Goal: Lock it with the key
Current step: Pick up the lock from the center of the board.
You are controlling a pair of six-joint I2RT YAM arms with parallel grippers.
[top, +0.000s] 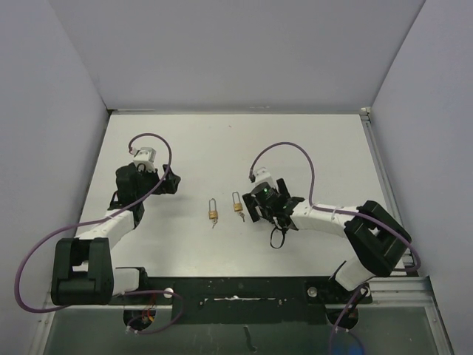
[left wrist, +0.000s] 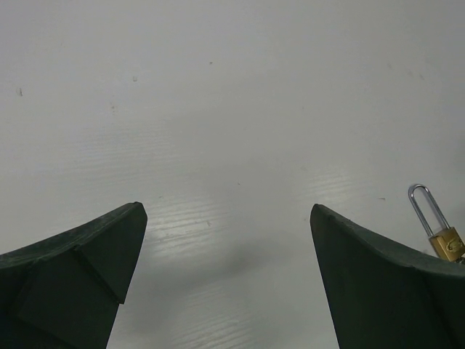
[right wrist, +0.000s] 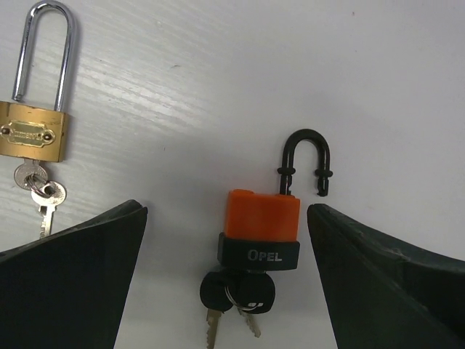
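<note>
Both grippers wide open, holding nothing | orange padlock (right wrist: 261,222) lies on table between right gripper (right wrist: 227,207) fingers, shackle open, keys (right wrist: 236,298) cut off below | left gripper (left wrist: 227,211) finger half hides brass padlock (left wrist: 445,236)

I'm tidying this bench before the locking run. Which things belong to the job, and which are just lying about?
Job, probably:
- orange padlock, shackle open, between the open right fingers
- black-headed keys, at its base

Lying about:
- brass padlock with keys
- second brass padlock
</note>
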